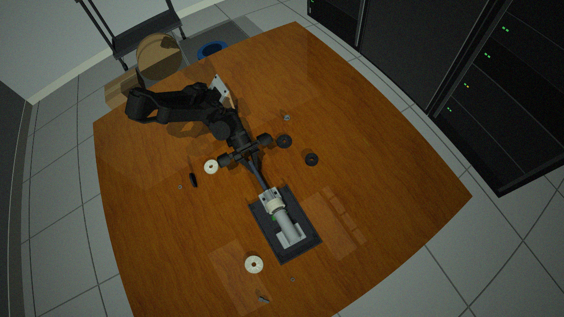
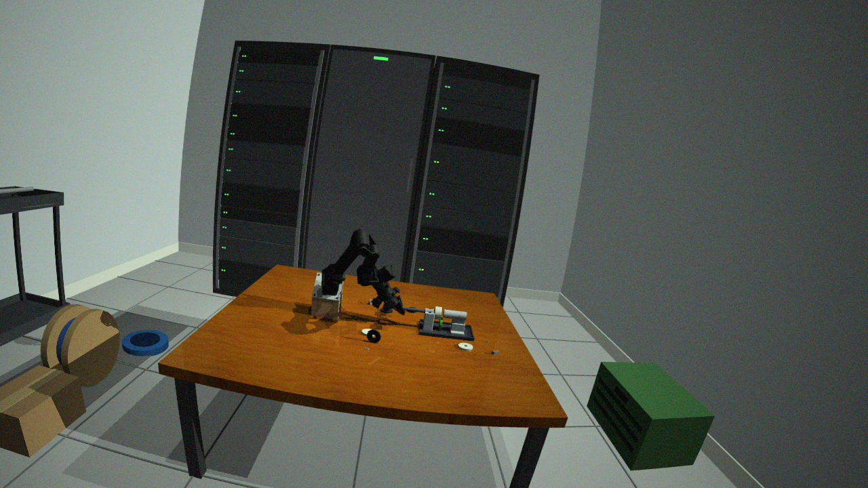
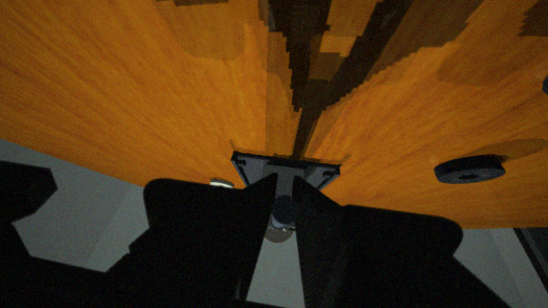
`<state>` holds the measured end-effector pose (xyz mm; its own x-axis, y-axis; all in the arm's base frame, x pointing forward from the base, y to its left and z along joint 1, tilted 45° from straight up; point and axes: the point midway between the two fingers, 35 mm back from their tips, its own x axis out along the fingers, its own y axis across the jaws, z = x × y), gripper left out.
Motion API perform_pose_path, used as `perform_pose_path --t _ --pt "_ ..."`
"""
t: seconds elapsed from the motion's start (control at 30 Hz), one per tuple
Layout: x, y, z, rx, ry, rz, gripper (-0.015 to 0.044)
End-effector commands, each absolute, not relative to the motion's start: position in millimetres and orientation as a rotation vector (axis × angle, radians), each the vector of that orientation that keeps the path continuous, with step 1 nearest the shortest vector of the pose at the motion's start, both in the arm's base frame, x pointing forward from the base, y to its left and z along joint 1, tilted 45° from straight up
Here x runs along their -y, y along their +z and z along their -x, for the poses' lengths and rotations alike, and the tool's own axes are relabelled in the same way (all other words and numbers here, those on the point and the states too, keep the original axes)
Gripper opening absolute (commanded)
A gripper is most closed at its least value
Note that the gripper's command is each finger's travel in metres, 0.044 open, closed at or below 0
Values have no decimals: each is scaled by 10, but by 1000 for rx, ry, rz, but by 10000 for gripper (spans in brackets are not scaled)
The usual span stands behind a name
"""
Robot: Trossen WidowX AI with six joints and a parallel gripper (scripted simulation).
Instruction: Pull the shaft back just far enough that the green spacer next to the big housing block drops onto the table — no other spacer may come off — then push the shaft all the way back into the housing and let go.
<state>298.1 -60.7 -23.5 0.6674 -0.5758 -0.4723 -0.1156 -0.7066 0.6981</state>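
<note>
My gripper is shut on the blue-grey shaft at its free end. The shaft runs into a light grey bracket. Beyond the bracket, cream spacer material sits at shaft height. The green spacer shows below the shaft line, between the bracket and the grey cylindrical housing. It is partly hidden, and I cannot tell whether it touches the dark base plate. The shaft's inner end is hidden.
White discs lie left of the gripper and left of the base plate. Black discs lie to the gripper's right; another black disc stands on edge at left. A small bolt lies near the front.
</note>
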Motion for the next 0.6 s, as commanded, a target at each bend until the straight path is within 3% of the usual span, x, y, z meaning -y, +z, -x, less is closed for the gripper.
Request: perform_pose_path --t 0.0,0.57 --pt "605 -238 -2961 532 -929 -2238 0" --pt "606 -236 -2973 531 -928 -2237 0"
